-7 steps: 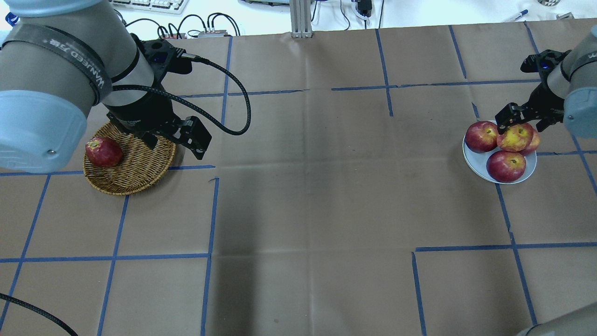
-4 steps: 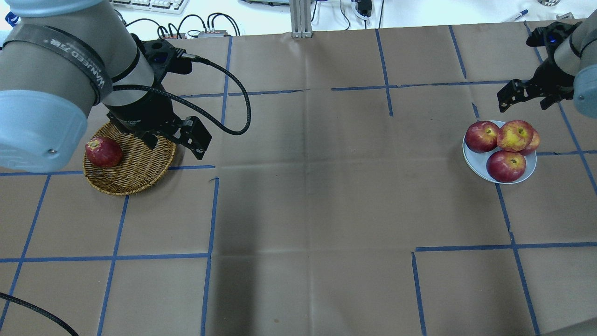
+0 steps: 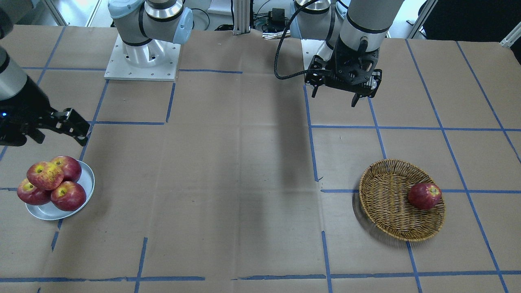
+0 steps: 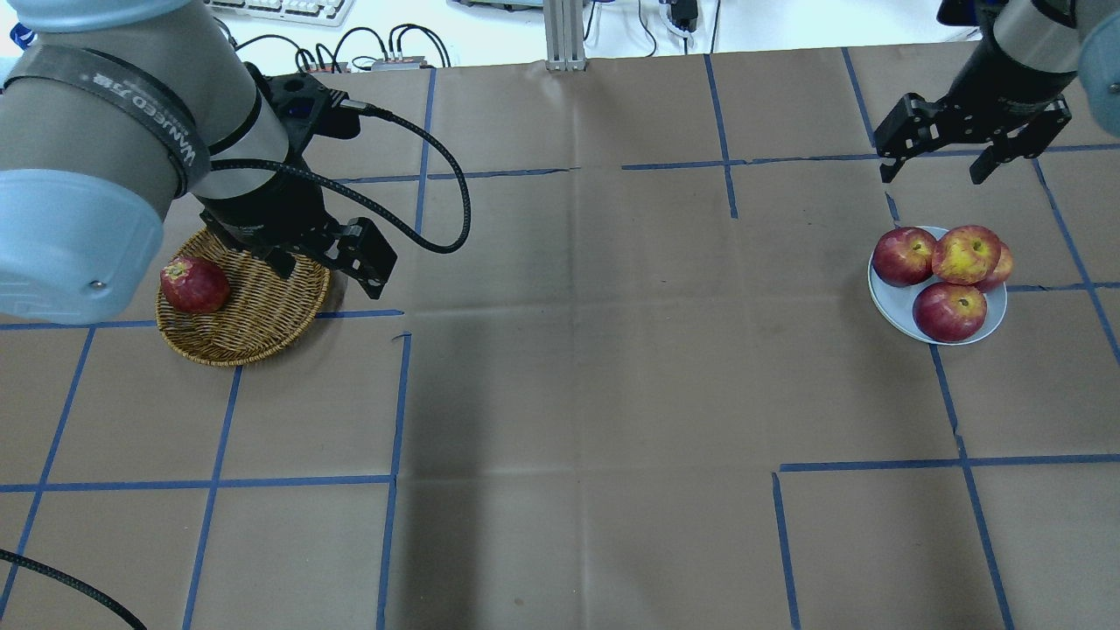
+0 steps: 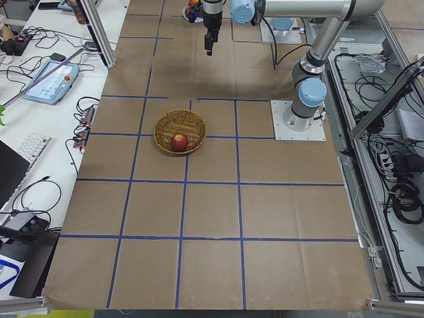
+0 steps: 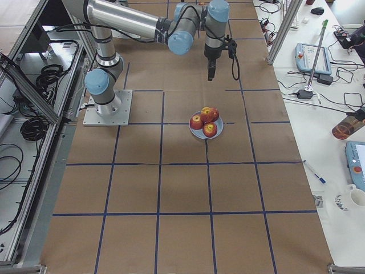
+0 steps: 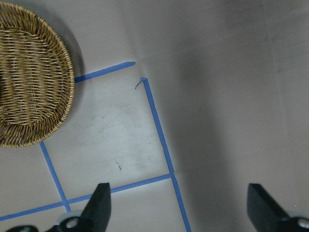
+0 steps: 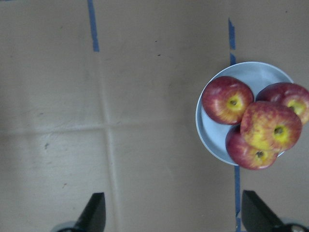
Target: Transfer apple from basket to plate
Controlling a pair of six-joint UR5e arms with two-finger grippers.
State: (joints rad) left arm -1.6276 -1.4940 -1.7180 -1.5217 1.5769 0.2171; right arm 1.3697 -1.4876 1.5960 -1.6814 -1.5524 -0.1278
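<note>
The apple (image 4: 965, 254), streaky pinkish-red with a yellow patch around its stem hollow, lies on the plate (image 4: 891, 304). It sits on top of three darker red apples (image 4: 949, 311) that crowd the plate, stem hollow up. It touches them from above and is in no grip.

The right gripper (image 4: 932, 173) hangs clear of the pile, off beyond the plate's far rim, with its jaws spread wide and nothing between them. In the right wrist view the two jaw tips show at the bottom corners, while the apple and plate lie up by the right edge, off the middle of the gap.

The plate stands on the brown paper-covered desk (image 4: 569, 394), which is marked into squares with blue tape (image 4: 394, 411).

Well apart, at the other end of the desk, the basket (image 4: 262, 325) holds one dark red apple (image 4: 194, 284) against its rim. The left gripper (image 3: 333, 99) hangs beside the basket, toward the robot's base, its jaws also wide and empty.
</note>
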